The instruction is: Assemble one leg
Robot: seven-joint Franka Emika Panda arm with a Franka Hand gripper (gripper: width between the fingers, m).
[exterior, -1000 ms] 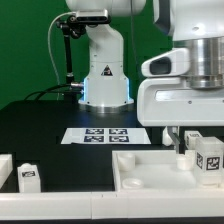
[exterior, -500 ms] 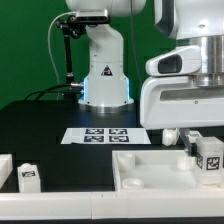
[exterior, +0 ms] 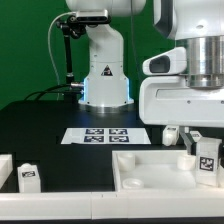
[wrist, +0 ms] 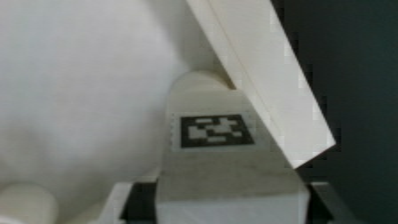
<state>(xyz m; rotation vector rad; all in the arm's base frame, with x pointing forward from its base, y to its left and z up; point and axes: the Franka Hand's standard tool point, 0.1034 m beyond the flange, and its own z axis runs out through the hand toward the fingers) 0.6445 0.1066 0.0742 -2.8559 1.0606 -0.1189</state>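
End effector (exterior: 196,140) low at the exterior view's right, over the near right corner of the large white tray part (exterior: 150,170); its fingers (exterior: 187,143) clamped on the leg (exterior: 207,158), a stubby white peg, tag face toward the camera, held upright just above or at the tray's raised edge, contact with the tray not clear. Wrist view: the leg (wrist: 217,150) fills the frame between the two dark finger pads (wrist: 320,200), tag visible, white tray wall (wrist: 267,70) running diagonally just beside it. Elsewhere on the black surface (exterior: 40,125): marker board (exterior: 100,134) toward the robot base, and another tagged leg (exterior: 27,177) near the exterior view's left edge, well apart from the held one.
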